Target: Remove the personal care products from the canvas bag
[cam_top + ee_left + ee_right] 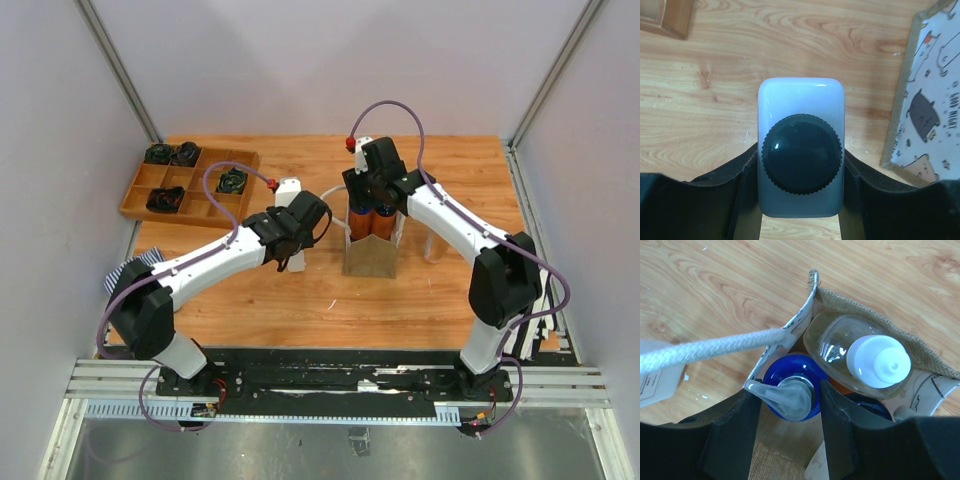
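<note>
The canvas bag (370,255) stands upright mid-table. My left gripper (290,238) is shut on the white rectangular bottle (288,190) just left of the bag. In the left wrist view the bottle's black round cap (801,153) sits between my jaws, with the bag's printed lining (927,105) at the right. My right gripper (373,195) is over the bag. Its jaws are closing on the pump head (790,399) of a blue-and-orange bottle (782,372). A clear white-capped bottle (877,362) and a second blue bottle (867,406) stand in the bag. The pink-capped bottle is not identifiable.
A wooden tray (190,185) with black coiled items sits at the back left. Striped cloths lie at the left edge (135,272) and right edge (545,310). A white rope handle (715,347) crosses the right wrist view. Something pale (432,245) stands right of the bag.
</note>
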